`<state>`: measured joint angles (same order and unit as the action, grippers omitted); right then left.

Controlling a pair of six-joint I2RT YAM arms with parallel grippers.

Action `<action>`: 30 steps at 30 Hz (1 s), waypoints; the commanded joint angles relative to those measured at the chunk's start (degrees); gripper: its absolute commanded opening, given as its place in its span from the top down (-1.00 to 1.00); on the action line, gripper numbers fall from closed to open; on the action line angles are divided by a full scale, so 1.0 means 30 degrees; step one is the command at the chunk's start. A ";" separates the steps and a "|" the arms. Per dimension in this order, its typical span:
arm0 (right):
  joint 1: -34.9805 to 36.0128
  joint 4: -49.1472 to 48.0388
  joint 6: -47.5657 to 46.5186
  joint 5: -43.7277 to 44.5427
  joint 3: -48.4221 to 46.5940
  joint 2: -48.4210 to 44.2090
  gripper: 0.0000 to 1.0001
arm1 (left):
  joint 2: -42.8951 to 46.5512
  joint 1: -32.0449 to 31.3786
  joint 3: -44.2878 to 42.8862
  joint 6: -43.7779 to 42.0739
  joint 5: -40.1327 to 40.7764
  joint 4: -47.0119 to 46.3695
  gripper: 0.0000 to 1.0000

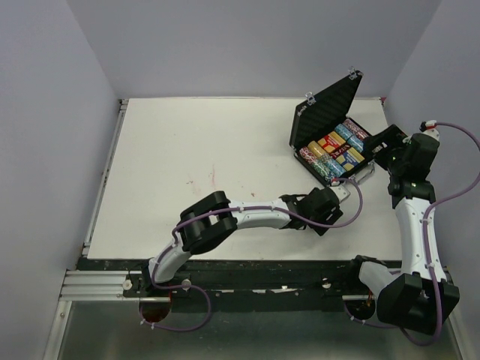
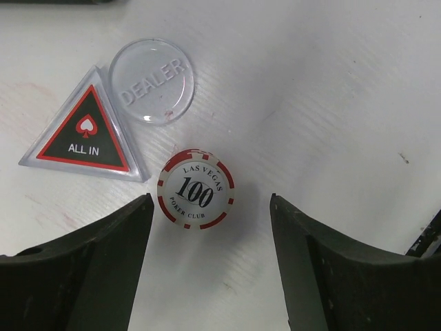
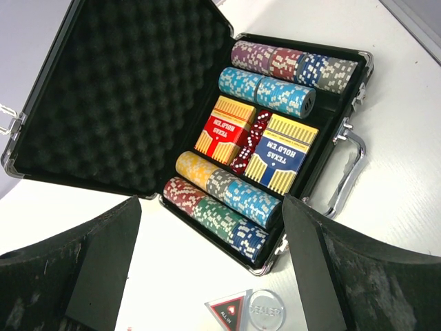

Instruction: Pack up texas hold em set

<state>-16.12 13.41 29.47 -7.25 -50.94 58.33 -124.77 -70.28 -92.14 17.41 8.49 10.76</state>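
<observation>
The texas hold em set's black case [image 1: 327, 112] lies open at the back right, foam lid [image 3: 117, 89] up. Rows of coloured chips [image 3: 231, 207], a red deck [image 3: 222, 129], a blue deck [image 3: 282, 157] and red dice [image 3: 251, 141] fill its tray. On the table in front of the case lie a dark triangular ALL IN marker [image 2: 86, 134], a clear DEALER disc [image 2: 151, 81] and a small red-and-white 100 chip stack [image 2: 196, 189]. My left gripper [image 2: 210, 201] is open over the table, the stack between its fingertips. My right gripper [image 3: 210, 207] hangs open above the case front, empty.
The silver handle [image 3: 348, 169] sticks out of the case's front edge toward my left gripper [image 1: 343, 192]. The marker [image 3: 229, 312] and disc [image 3: 266, 310] lie just in front of the case. My right gripper [image 1: 376, 148] hovers at the case's right side. Grey walls enclose the white table [image 1: 195, 165].
</observation>
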 commanded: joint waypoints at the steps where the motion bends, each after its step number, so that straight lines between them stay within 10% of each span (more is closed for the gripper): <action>1: -0.0017 0.0247 -0.0274 -0.0514 0.0309 0.0011 -0.82 | -0.0509 -0.0127 -0.0459 0.0027 0.0801 -0.0628 -0.50; 30: -0.0017 0.0188 -0.0362 -0.0719 0.0397 -0.0018 -0.82 | -0.1419 -0.0098 -0.0461 -0.0617 0.1652 -0.1564 0.31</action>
<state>-16.12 13.39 29.45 -8.25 -50.50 58.43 -129.05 -70.32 -94.78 16.62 11.99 9.04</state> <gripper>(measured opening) 0.908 0.516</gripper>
